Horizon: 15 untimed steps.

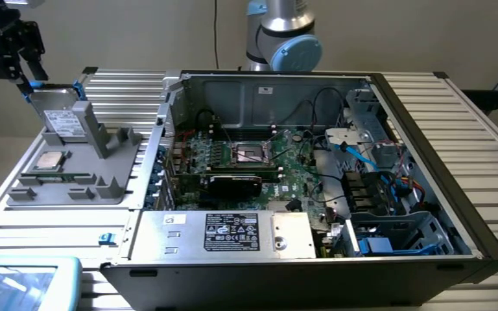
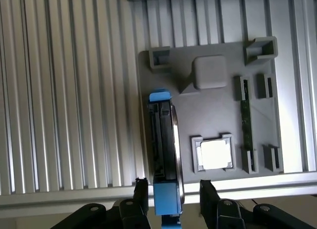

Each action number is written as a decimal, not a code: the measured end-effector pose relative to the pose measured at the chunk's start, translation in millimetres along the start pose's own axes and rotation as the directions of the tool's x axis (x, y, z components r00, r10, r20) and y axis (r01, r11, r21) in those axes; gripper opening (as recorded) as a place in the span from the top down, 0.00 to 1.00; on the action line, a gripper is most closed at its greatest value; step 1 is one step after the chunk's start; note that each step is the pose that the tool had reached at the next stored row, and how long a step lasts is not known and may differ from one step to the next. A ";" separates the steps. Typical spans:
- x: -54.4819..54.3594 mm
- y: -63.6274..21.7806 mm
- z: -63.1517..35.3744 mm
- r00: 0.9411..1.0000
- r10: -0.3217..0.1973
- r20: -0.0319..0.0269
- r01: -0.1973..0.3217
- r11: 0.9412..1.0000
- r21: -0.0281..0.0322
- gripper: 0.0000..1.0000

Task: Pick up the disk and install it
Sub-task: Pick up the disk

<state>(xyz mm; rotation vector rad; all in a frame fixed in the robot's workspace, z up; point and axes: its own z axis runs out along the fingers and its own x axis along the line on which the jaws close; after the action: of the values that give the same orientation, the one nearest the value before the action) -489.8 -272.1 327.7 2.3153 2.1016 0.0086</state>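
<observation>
Gripper [image 1: 31, 79] [image 2: 173, 194]: open. Its two black fingers [image 2: 141, 192] stand apart, one on each side of the disk's end. There is a clear gap on one side and a thin gap on the other. It holds nothing.

Gripper place: at the top edge of the disk, at the corner toward the exterior view's left. I cannot tell if it touches the disk.

Disk [image 1: 61, 120] [image 2: 162, 140]: it stands on its edge in a slot of the grey tray. Its white label shows in the exterior view. A blue frame is clipped around it. It is outside the computer.

Tray [image 1: 50, 188] [image 2: 218, 110]: flat, grey, with small blocks and slots. It lies on the tabletop, at the exterior view's left of the computer.

Chip [image 1: 50, 160] [image 2: 215, 154]: small, square and silver. It lies flat in its own square spot on the tray, near the disk but apart from it.

Green strip [image 2: 245, 115]: thin, standing in a slot on the tray, past the chip.

Computer [image 1: 258, 97]: a big black case with its side off. Boards and wires show inside.

Power box [image 1: 218, 233]: grey, with a label, at the near edge of the case.

Tabletop [image 1: 474, 116] [image 2: 64, 100]: ribbed silver metal under the tray and the computer.

Arm [image 1: 284, 39]: its base stands behind the case.
</observation>
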 end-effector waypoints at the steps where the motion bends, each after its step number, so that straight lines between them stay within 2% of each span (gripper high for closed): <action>1: 0.0 0.0 1.8 1.000 0.000 0.000 0.000 1.000 0.000 0.46; 9: 0.1 -0.3 16.4 1.000 0.000 0.000 0.000 1.000 0.002 0.46; 15: 0.2 -0.4 18.6 1.000 0.000 0.001 0.000 1.000 0.006 0.46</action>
<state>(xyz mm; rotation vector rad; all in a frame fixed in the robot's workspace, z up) -490.0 -272.0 309.1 2.3184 2.1042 0.0016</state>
